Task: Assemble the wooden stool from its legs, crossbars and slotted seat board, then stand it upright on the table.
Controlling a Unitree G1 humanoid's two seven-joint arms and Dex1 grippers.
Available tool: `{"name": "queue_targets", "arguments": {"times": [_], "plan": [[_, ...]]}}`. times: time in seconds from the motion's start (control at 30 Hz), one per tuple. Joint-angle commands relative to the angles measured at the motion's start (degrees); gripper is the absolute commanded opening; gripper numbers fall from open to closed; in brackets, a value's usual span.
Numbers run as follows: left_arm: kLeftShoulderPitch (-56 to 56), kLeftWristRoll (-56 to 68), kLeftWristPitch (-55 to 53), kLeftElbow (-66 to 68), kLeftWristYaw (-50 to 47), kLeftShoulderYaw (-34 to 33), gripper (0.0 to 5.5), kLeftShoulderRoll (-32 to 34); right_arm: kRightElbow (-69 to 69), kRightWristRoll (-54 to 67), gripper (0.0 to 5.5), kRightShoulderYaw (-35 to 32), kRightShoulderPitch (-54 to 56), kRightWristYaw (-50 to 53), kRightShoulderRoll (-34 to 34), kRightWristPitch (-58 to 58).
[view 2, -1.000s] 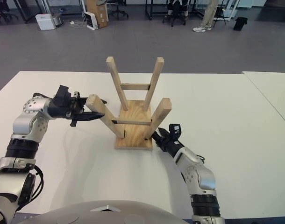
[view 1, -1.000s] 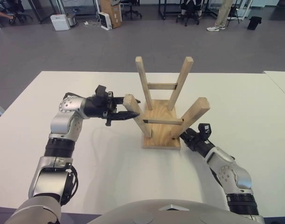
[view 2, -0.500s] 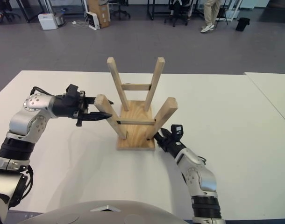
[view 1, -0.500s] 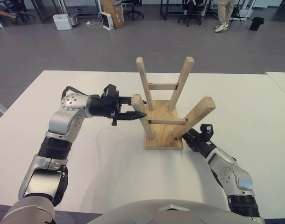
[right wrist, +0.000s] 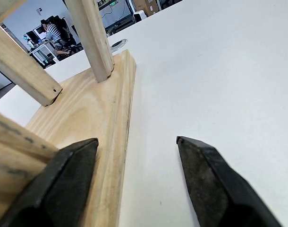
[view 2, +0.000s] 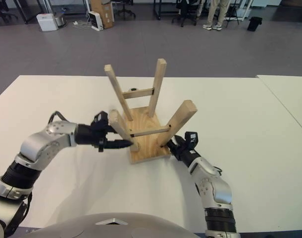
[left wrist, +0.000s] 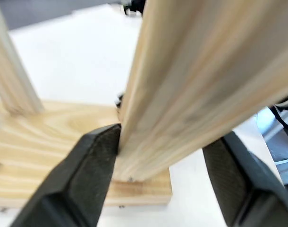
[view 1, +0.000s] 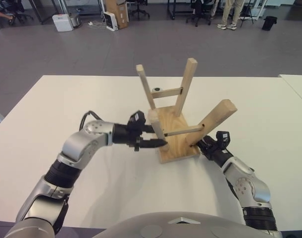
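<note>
Stool [view 1: 178,144] turned; up close, left fingers [left wrist: 82,175] grip a leg [left wrist: 191,85].

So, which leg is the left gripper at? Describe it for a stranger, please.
On the white table the stool stands upside down on its seat board. Take the near leg on the robot's left: it alone sits between the jaws of the left gripper.

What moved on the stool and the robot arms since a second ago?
The left gripper slid down the near-left wooden leg toward the pale wooden seat board, and the upside-down stool turned slightly. The right gripper stayed at the board's corner.
</note>
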State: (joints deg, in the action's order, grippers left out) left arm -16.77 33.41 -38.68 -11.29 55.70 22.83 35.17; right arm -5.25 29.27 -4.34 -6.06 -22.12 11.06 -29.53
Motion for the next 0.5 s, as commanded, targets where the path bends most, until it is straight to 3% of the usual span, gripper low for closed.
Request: {"name": "queue_targets", "arguments": {"times": [0.03, 0.2, 0.4, 0.5], "plan": [[6.1, -4.8, -7.6, 1.9, -1.1, 7.2, 3.75, 2.7, 2.6, -0.2, 3.11, -2.3, 1.8, -0.3, 3.3, -3.2], [6.5, -10.8, -2.3, 4.8, -4.9, 5.7, 4.45, 3.0, 2.6, 0.7, 3.11, -7.0, 3.7, -1.2, 7.2, -4.8], [9.4, -18.4, 14.3, 15.4, -4.8, 2.3, 5.3, 4.7, -4.9, 3.7, 3.11, -11.2, 4.6, 0.1, 8.0, -8.2], [7.6, -19.3, 20.5, 22.2, -3.1, 0.2, 5.35, 2.9, -11.0, 7.3, 3.11, -13.8, 7.8, 1.9, 9.2, -11.6]]}}
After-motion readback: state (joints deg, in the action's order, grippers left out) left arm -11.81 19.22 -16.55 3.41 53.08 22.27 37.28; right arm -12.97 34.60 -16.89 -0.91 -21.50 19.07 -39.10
